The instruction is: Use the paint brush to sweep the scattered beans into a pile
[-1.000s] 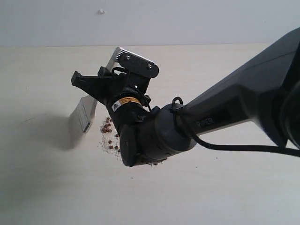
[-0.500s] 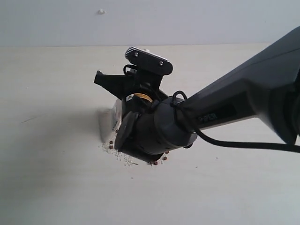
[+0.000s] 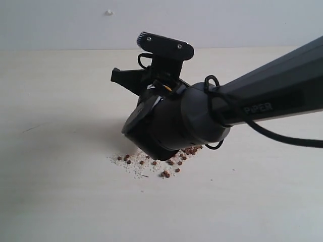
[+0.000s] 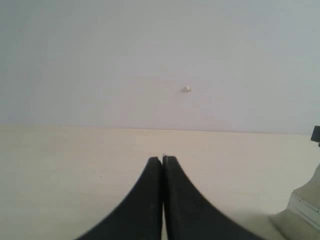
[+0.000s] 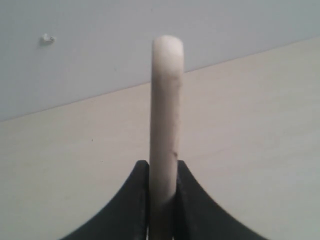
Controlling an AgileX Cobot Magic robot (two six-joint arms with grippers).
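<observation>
My right gripper (image 5: pixel 163 162) is shut on the paint brush's pale wooden handle (image 5: pixel 166 100), which stands up between the black fingers. In the exterior view the gripper (image 3: pixel 121 78) points to the back above the table, and the arm's bulky wrist (image 3: pixel 171 126) hides the brush head. Reddish-brown beans (image 3: pixel 151 162) mixed with whitish crumbs lie in a loose band on the table just below the wrist. A denser clump of beans (image 3: pixel 191 150) sits at the band's right end, partly hidden by the arm. My left gripper (image 4: pixel 162 159) is shut on nothing and does not show in the exterior view.
The pale wooden table (image 3: pixel 60 201) runs back to a light wall (image 3: pixel 227 20) that bears a small white spot (image 3: pixel 109 12). The right arm (image 3: pixel 272 106) crosses from the right edge. A pale object (image 4: pixel 305 207) shows at the left wrist view's edge.
The right wrist has swung to the right. The brush head, visible left of the wrist before, is now behind the arm. The beans now lie further right, below the wrist.
</observation>
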